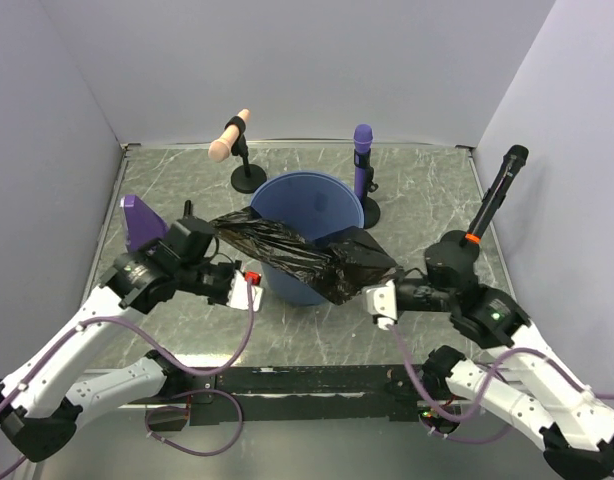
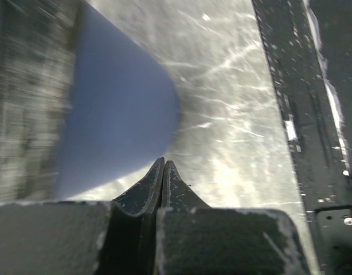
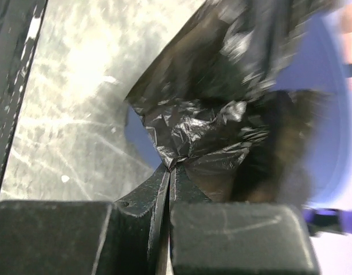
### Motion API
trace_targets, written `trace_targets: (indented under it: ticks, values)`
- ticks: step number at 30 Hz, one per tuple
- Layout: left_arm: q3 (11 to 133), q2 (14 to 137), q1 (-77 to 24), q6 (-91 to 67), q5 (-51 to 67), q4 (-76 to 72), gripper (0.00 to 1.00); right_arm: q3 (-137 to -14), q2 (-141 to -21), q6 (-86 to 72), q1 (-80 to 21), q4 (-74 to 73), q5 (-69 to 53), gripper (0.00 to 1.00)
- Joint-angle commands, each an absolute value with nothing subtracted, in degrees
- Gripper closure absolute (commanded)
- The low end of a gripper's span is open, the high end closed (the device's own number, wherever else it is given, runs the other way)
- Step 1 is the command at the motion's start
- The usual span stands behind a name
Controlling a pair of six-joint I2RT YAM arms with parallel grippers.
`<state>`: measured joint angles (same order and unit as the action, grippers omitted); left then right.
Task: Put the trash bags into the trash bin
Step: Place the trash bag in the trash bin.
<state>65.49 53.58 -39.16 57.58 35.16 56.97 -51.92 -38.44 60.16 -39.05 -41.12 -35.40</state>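
Your trash bag (image 1: 287, 245) is black, thin and crinkly. It lies across the near edge of the trash bin (image 1: 332, 205). Part of it is over the hole and part hangs down the outside. It looks very light and floppy, so it will sag wherever you do not hold it. It is shiny too, so it may slip.

Your right gripper (image 3: 172, 165) has its two fingers pinched on a bunched fold of the bag. That is a good place to hold.

Your left gripper (image 2: 164, 165) has its fingers pressed together too, but no bag shows between them, only the table (image 2: 233, 114). Grab a thick, scrunched bit there, because one thin sheet could tear.
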Motion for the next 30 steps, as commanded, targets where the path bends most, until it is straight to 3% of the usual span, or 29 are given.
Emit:
trace_targets:
  ticks: [1, 9, 14, 16, 22, 30]
  values:
    - [59.77, 52.65, -39.02, 54.85, 34.90, 50.55, 0.99, -45.54, -41.13, 63.72, -40.16, -36.66, -34.55, 1.00]
    - [54.42, 40.72, -39.02, 55.62, 27.00, 44.12, 0.97, -43.15, -41.84, 62.23, -40.52, -35.50, -32.17, 0.96]
    - [49.92, 28.67, -38.94, 53.89, 18.74, 39.99, 0.88, -47.18, -39.82, 63.64, -40.52, -44.28, -30.42, 0.79]
    - [54.11, 27.16, -38.94, 50.12, 17.67, 42.00, 0.79, -50.69, -37.63, 62.50, -40.52, -49.11, -29.45, 0.72]
    - [71.43, 40.57, -38.94, 29.13, 13.90, 48.87, 0.57, -62.83, -32.44, 55.47, -40.52, -57.04, -28.39, 0.56]
    - [71.46, 47.28, -38.94, 30.05, 22.58, 43.94, 0.43, -61.26, -32.69, 48.52, -40.43, -50.19, -23.82, 0.37]
